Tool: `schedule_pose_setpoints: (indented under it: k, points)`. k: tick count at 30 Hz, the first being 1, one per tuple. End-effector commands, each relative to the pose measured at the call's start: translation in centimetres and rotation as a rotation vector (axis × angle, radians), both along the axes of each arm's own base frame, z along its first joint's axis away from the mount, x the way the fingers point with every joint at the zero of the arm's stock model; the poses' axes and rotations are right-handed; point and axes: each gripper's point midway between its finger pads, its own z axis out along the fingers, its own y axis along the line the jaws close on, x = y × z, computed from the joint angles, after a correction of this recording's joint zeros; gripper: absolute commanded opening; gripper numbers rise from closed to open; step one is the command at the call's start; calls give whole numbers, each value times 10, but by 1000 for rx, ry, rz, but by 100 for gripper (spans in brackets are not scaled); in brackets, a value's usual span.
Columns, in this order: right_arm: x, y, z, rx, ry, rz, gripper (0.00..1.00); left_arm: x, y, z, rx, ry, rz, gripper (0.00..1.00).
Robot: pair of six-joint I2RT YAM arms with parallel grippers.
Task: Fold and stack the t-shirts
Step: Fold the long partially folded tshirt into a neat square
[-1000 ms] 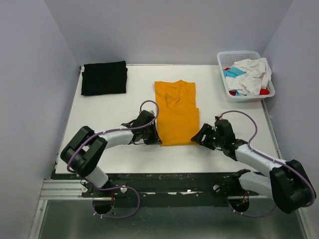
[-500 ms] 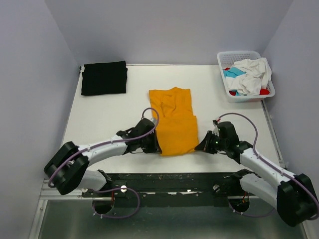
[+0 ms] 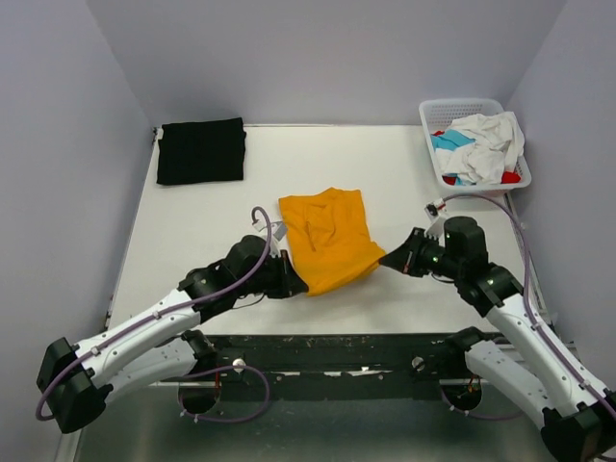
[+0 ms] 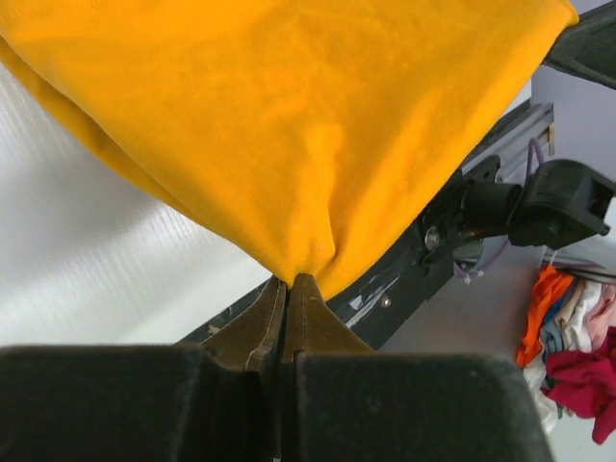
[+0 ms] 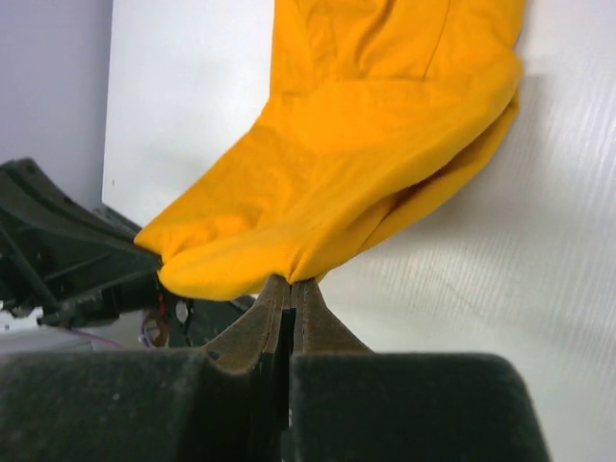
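The mustard-orange t-shirt [image 3: 327, 236] hangs lifted at its near edge over the white table [image 3: 221, 212], its far part still resting on it. My left gripper [image 3: 299, 284] is shut on the shirt's near left corner [image 4: 298, 265]. My right gripper [image 3: 383, 259] is shut on the near right corner [image 5: 294, 274]. In both wrist views the orange cloth bunches right at the closed fingertips. A folded black t-shirt [image 3: 201, 150] lies at the far left corner. White, teal and red t-shirts [image 3: 478, 144] are heaped in the basket.
The white lattice basket [image 3: 432, 117] stands at the far right corner of the table. The dark metal rail [image 3: 327, 351] with the arm bases runs along the near edge. Grey walls close in the left, right and back.
The right gripper closed on the shirt's near right corner. Both grippers rose, lifting the near edge of the orange shirt.
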Motion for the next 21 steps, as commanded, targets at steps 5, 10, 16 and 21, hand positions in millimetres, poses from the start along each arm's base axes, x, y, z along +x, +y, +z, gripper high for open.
schedule_pose_setpoints:
  k: [5, 10, 16, 21]
  points:
    - [75, 2, 42, -10, -108, -179, 1, 71, 17, 48, -25, -120, 212, 0]
    - [120, 9, 53, -35, -145, -227, 1, 108, 29, 58, -44, -119, 268, 0]
    - [174, 10, 53, -153, -146, -251, 1, 153, 35, 77, -31, -123, 297, 0]
    - [210, 8, 50, -170, -141, -269, 1, 186, 44, 84, -21, -130, 341, 0]
